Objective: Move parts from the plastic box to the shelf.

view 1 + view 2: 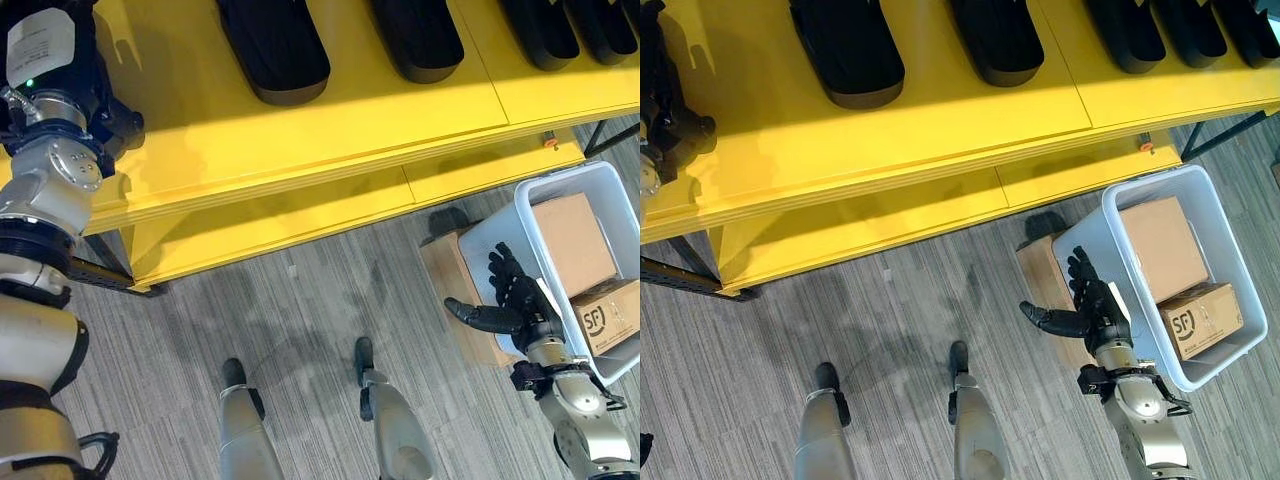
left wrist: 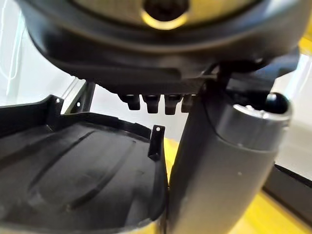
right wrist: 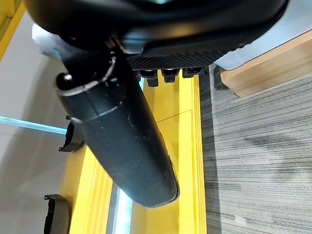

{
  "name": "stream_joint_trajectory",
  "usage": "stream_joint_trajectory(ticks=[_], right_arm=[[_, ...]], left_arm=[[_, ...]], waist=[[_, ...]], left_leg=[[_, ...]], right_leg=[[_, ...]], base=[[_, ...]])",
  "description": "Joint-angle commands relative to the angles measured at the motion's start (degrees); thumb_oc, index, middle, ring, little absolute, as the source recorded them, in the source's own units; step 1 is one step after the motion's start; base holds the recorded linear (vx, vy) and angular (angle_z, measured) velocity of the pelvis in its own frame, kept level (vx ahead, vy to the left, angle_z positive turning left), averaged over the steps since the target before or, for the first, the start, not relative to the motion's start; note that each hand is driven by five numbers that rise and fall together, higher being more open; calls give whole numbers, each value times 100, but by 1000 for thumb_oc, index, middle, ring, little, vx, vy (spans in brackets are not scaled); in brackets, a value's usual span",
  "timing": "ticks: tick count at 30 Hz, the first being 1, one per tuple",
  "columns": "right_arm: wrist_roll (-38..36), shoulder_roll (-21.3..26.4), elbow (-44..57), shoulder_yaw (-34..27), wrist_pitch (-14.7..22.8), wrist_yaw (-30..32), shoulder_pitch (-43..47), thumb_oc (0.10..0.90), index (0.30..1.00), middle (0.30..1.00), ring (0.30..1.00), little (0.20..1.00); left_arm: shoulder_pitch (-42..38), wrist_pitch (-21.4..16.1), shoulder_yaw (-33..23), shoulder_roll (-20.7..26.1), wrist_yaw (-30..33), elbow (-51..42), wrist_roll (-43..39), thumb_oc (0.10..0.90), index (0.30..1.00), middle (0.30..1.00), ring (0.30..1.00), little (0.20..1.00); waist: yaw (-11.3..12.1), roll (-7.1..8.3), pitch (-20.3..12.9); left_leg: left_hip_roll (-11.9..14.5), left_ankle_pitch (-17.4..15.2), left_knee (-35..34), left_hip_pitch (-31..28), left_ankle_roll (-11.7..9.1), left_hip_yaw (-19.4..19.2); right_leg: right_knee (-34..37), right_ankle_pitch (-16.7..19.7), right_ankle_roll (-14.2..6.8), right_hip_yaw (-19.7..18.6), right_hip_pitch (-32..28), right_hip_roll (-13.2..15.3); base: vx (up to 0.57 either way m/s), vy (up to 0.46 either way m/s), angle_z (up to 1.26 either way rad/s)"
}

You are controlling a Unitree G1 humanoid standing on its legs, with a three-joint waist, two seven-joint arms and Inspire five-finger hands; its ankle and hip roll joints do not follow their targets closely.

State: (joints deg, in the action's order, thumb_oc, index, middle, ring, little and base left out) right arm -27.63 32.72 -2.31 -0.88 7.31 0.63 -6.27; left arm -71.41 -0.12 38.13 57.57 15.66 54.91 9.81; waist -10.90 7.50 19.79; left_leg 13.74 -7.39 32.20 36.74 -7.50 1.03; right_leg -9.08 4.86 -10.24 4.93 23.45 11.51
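Down at four o'clock the right hand (image 1: 1095, 305), fingers spread and holding nothing, hovers at the near rim of the plastic box (image 1: 1220, 215) (two cardboard boxes (image 1: 1162, 245) inside), while black parts (image 1: 845, 45) lie on the yellow shelf (image 1: 940, 120) at twelve; the left hand's (image 2: 161, 100) fingers are spread.

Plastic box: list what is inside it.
Inside the plastic box lie two cardboard boxes: a plain one and a printed one. Anything beneath them is hidden.
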Motion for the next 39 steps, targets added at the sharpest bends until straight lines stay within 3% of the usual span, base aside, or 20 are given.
stream_joint_trajectory(ticks=[1, 3, 4, 6, 7, 8, 9, 10, 12, 13, 39], right_arm=[[19, 514, 382, -726, 484, 50, 53, 900, 1000, 1000, 1000, 1000], [29, 508, 397, -752, 481, 46, 41, 900, 1000, 1000, 1000, 1000], [33, 508, 400, -760, 480, 40, 18, 900, 1000, 1000, 1000, 1000], [31, 501, 414, -786, 481, 40, -1, 900, 1000, 1000, 1000, 1000], [38, 498, 419, -810, 476, 40, -17, 900, 1000, 1000, 1000, 1000], [46, 489, 414, -805, 475, 40, -27, 900, 1000, 1000, 1000, 1000], [45, 489, 417, -813, 477, 41, -25, 900, 1000, 1000, 1000, 1000], [51, 480, 418, -808, 474, 45, -31, 900, 1000, 1000, 1000, 1000], [54, 475, 419, -826, 473, 44, -41, 900, 1000, 1000, 1000, 1000], [67, 462, 432, -840, 468, 51, -71, 900, 1000, 1000, 1000, 1000], [80, 517, 375, -893, 427, 80, -148, 900, 1000, 1000, 1000, 1000]], left_arm=[[-561, -84, -6, 322, 183, 46, 327, 900, 1000, 1000, 1000, 1000], [-547, -88, -19, 326, 166, 29, 336, 900, 1000, 1000, 1000, 1000], [-506, -84, -11, 319, 141, -6, 391, 900, 1000, 1000, 1000, 1000], [-457, -83, -53, 308, 126, -54, 396, 900, 1000, 1000, 1000, 1000], [-437, -80, -78, 290, 117, -77, 406, 900, 1000, 1000, 1000, 1000], [-418, -89, -89, 264, 113, -69, 400, 900, 1000, 1000, 1000, 1000], [-419, -90, -97, 262, 116, -73, 402, 900, 1000, 1000, 1000, 1000], [-411, -85, -98, 245, 121, -68, 395, 900, 1000, 1000, 1000, 1000], [-401, -83, -116, 228, 129, -93, 391, 900, 1000, 1000, 1000, 1000], [-359, -75, -130, 176, 122, -145, 420, 900, 1000, 1000, 1000, 1000], [-708, -137, 171, -422, 60, -309, 371, 900, 1000, 1000, 1000, 1000]], waist=[[13, -108, -613], [-1, -78, -596], [8, -112, -613], [13, -112, -615], [2, -86, -598], [11, -112, -618], [-1, -85, -600], [10, -115, -621], [0, -88, -602], [8, -126, -626], [-122, -196, -674]], left_leg=[[197, -222, -299, -519, 21, -44], [155, -61, -306, -433, 56, -53], [195, -227, -285, -496, 22, -37], [197, -231, -286, -493, 21, -32], [156, -68, -299, -417, 52, -43], [191, -236, -281, -484, 21, -28], [150, -71, -296, -412, 54, -46], [190, -240, -281, -484, 22, -30], [148, -77, -296, -409, 55, -51], [189, -261, -253, -459, 17, -37], [186, -287, -199, -404, 36, -114]], right_leg=[[-255, -321, -264, -80, -168, 335], [-233, -204, -231, -73, -104, 368], [-275, -331, -255, -83, -141, 328], [-283, -336, -254, -92, -133, 339], [-260, -214, -220, -88, -71, 374], [-287, -337, -248, -97, -126, 334], [-265, -216, -217, -92, -65, 369], [-293, -337, -249, -99, -116, 333], [-281, -217, -215, -95, -42, 363], [-314, -341, -241, -106, -82, 321], [-361, -298, -239, -218, 114, 320]], base=[[0, 0, 0], [0, 0, 0], [5, 6, -3], [7, 1, 0], [0, 0, 0], [-83, -2, 0], [86, 0, 1], [0, 0, 0], [0, 0, 0], [0, 0, 0], [3, -1, -1]])
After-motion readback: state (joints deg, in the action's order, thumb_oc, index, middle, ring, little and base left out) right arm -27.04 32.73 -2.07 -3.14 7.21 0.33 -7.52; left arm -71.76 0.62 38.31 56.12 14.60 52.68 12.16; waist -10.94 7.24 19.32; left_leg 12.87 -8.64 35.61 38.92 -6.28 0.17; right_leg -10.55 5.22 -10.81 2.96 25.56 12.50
